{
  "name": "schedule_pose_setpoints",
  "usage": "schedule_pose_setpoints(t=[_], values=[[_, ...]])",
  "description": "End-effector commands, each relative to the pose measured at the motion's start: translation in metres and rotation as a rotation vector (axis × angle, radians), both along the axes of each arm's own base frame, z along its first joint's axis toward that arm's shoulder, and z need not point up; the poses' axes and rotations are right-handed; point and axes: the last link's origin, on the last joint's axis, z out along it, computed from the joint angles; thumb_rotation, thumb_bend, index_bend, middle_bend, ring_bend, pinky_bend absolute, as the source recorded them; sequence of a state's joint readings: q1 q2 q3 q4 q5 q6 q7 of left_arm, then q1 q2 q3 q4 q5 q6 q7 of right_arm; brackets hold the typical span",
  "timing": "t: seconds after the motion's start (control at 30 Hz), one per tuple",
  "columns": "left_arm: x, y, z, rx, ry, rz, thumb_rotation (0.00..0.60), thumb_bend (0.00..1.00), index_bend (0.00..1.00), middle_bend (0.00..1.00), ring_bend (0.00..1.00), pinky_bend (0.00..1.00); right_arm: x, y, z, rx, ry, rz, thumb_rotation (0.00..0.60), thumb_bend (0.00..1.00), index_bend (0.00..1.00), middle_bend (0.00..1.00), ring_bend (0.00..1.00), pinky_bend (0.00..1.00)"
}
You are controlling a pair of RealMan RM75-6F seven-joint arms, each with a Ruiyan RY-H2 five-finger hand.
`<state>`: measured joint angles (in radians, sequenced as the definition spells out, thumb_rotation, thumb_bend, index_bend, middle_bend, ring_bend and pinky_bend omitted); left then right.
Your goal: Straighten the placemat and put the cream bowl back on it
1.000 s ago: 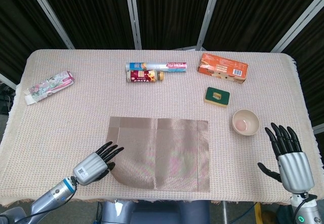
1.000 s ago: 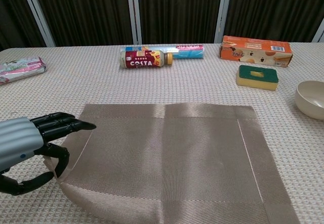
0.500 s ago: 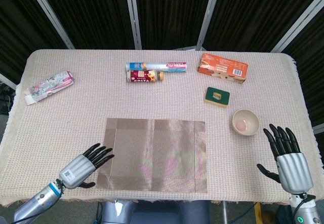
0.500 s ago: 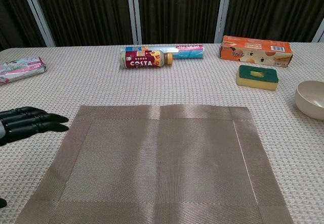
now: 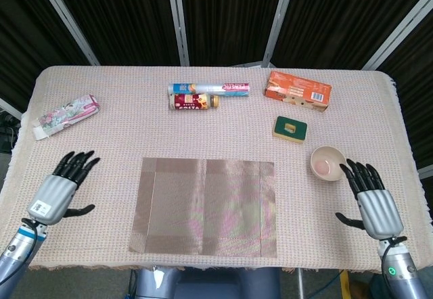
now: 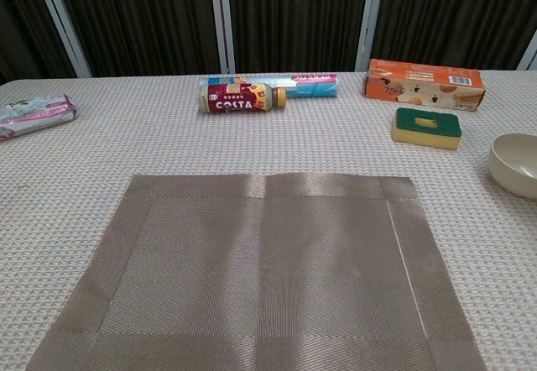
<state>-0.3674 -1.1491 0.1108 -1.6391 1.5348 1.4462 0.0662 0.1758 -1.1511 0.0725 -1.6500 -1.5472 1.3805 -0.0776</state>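
In the chest view, the round cream ceramic bowl (image 6: 516,163) is cut off by the right edge, the flat brown woven placemat (image 6: 260,270) runs off the bottom edge, and the floral-print packet (image 6: 33,114) is clipped at the left edge. In the head view, print on the orange cardboard box (image 5: 298,90) is too small to read.

Released by the left hand (image 5: 57,192), which now hovers well apart with fingers spread, the placemat (image 5: 206,206) lies flat, while the right hand (image 5: 374,203) nears the cream bowl (image 5: 328,162).
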Motion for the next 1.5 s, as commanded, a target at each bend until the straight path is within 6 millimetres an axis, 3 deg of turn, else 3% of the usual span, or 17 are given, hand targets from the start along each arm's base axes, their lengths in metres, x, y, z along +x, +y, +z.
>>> schedule_pose_setpoints(t=[0.03,0.3,0.57,0.87,1.2,1.37,1.5], values=[[-0.006,0.009,0.01,0.113,-0.026,0.064,0.6,0.0,0.0,0.0,0.0,0.0,-0.003,-0.035,-0.009,0.054,0.03,-0.018,0.6,0.0,0.1,0.0,0.0,0.0],[-0.019,0.02,0.01,0.165,-0.042,0.094,0.6,0.0,0.0,0.0,0.0,0.0,-0.013,-0.08,-0.046,0.115,0.085,-0.051,0.6,0.0,0.28,0.0,0.0,0.0],[-0.025,0.022,0.016,0.187,-0.043,0.1,0.6,0.0,0.0,0.0,0.0,0.0,-0.03,-0.105,-0.072,0.124,0.111,-0.103,0.6,0.01,0.31,0.0,0.0,0.0],[-0.021,0.02,0.016,0.191,-0.053,0.084,0.6,0.0,0.0,0.0,0.0,0.0,-0.045,-0.112,-0.08,0.121,0.16,-0.136,0.6,0.08,0.34,0.0,0.0,0.0],[-0.021,0.019,0.018,0.192,-0.069,0.082,0.6,0.0,0.0,0.0,0.0,0.0,-0.051,-0.112,-0.089,0.129,0.143,-0.142,0.6,0.4,0.59,0.0,0.0,0.0],[-0.021,0.019,0.02,0.192,-0.077,0.082,0.6,0.0,0.0,0.0,0.0,0.0,-0.047,-0.11,-0.09,0.117,0.134,-0.104,0.6,0.45,0.66,0.0,0.0,0.0],[-0.021,0.019,0.02,0.188,-0.082,0.084,0.6,0.0,0.0,0.0,0.0,0.0,-0.031,-0.104,-0.083,0.076,0.104,-0.003,0.6,0.46,0.67,0.0,0.0,0.0]])
